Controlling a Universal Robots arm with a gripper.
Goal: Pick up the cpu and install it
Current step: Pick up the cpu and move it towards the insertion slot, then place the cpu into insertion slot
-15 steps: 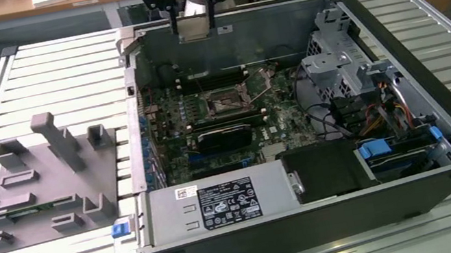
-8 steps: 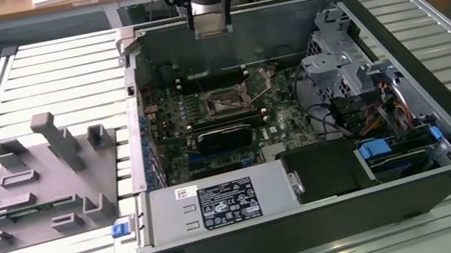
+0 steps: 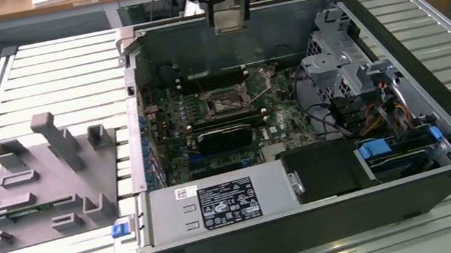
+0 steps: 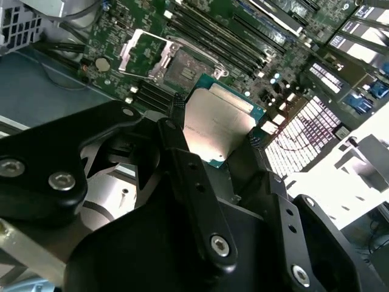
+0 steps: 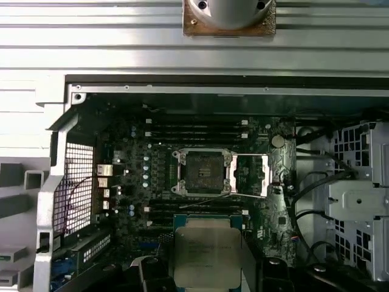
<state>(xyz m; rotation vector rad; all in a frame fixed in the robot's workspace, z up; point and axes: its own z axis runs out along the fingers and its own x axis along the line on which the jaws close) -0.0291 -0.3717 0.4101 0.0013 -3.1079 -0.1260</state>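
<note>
The cpu [image 4: 220,121] [image 5: 206,252] is a flat square chip with a shiny silver top and a thin green rim. My gripper [image 4: 217,126] [image 5: 209,271] is shut on it, one black fingertip [image 4: 178,106] on each side edge. In the exterior view the gripper [image 3: 232,19] hangs high over the far wall of the open computer case [image 3: 449,129]. The empty cpu socket [image 3: 226,103] [image 5: 202,172] [image 4: 177,66] lies on the green motherboard below, apart from the chip. Its metal load plate [image 5: 252,175] is swung open beside it.
A grey fixture tray [image 3: 41,183] with upright posts sits on the slatted table at the exterior view's left. Inside the case are a power supply [image 3: 220,204], a metal drive cage [image 3: 338,54], loose cables [image 3: 336,121] and a black block [image 3: 222,135] near the socket.
</note>
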